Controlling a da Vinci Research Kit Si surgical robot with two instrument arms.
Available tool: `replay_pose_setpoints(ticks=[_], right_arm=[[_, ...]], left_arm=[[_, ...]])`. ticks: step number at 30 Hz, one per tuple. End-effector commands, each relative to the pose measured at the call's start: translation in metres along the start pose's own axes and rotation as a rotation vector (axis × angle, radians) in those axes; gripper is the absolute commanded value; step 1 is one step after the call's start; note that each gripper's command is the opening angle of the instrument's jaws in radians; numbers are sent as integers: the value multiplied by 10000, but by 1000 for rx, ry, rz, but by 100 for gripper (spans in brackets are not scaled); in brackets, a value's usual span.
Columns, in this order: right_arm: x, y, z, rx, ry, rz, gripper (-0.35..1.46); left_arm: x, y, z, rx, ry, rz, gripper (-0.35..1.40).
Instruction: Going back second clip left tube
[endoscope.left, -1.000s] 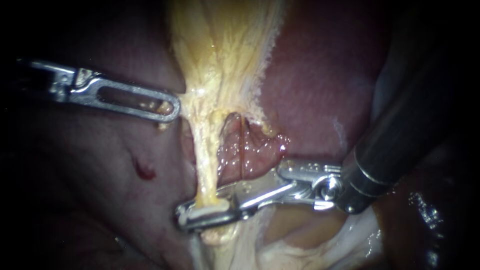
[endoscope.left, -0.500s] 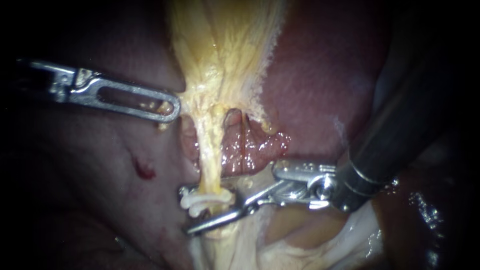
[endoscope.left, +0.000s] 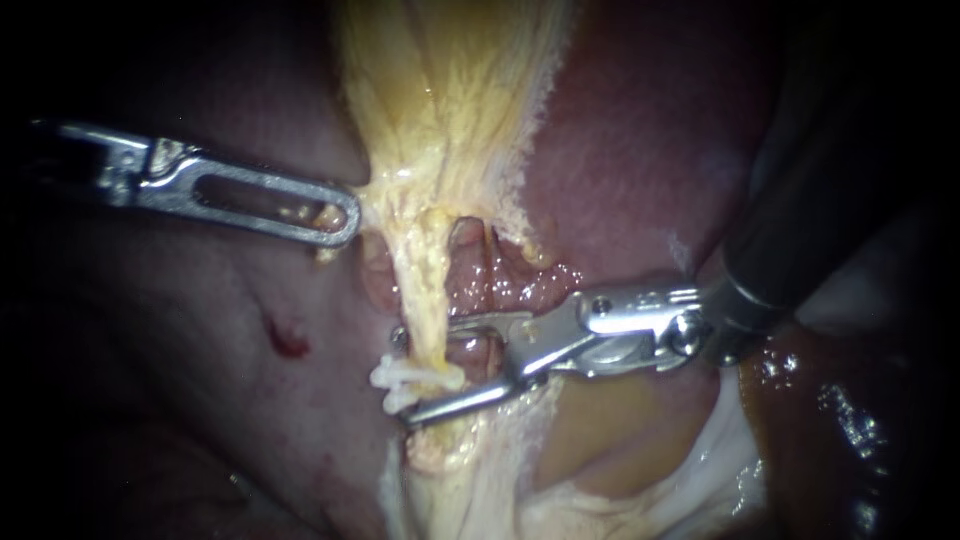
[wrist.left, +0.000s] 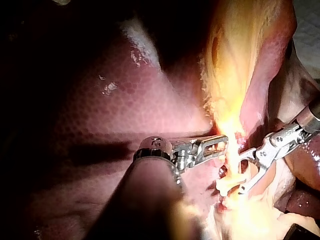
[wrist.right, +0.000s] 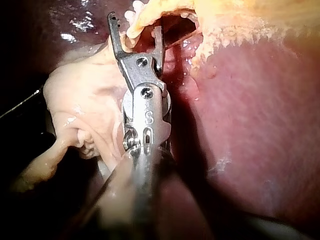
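A pale yellow tube (endoscope.left: 427, 290) runs down from the gallbladder's yellow tissue (endoscope.left: 450, 110). A white clip (endoscope.left: 385, 380) sits across the tube's lower end. My right instrument (endoscope.left: 403, 376) comes in from the right with its jaws open, one above and one below the clip, which still lies between their tips. The right wrist view shows the same open jaws (wrist.right: 135, 24) straddling the tube (wrist.right: 150, 12). My left instrument (endoscope.left: 338, 218) is shut on the edge of the yellow tissue, left of the tube; in the left wrist view the left instrument (wrist.left: 219, 145) grips that tissue too.
Dark red liver (endoscope.left: 620, 170) lies behind and to the right. A reddish fold of tissue (endoscope.left: 510, 285) shows just right of the tube. Pale whitish tissue (endoscope.left: 600, 480) lies under the right instrument. A small red spot (endoscope.left: 287, 340) marks the surface on the left.
The right instrument's jaws have opened and left the white clip on the tube. The instrument has drawn back to the right and slightly up. The left instrument has stayed put.
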Motion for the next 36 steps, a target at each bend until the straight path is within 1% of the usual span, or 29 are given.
replay_pose_setpoints(ticks=[1, 6, 10, 14, 17, 20, 24, 31, 36], right_arm=[[4, -2, -7, -8, -1, -14, 50], [16, -11, -36, -34, -6, -65, 50], [28, -20, -64, -50, -11, -89, 50], [44, -31, -93, -67, -16, -111, 50], [54, -36, -112, -83, -22, -126, 50], [60, -37, -127, -102, -28, -131, 50], [62, -37, -138, -117, -34, -138, 50], [61, -37, -140, -121, -36, -146, 50], [60, -37, -141, -120, -36, -146, 50]], left_arm=[[0, 0, 0, 0, 0, 0, -35], [0, 0, 0, 0, 0, 0, -35], [0, 0, 0, 0, 0, 0, -35], [0, 0, 0, 0, 0, 0, -35], [0, 0, 0, 0, 0, 0, -35], [0, 0, 1, 0, 0, 0, -35], [0, 0, 1, 0, 0, 0, -35], [0, 0, 2, -1, -1, 0, -35], [5, -1, 13, 4, -3, 2, -35]])
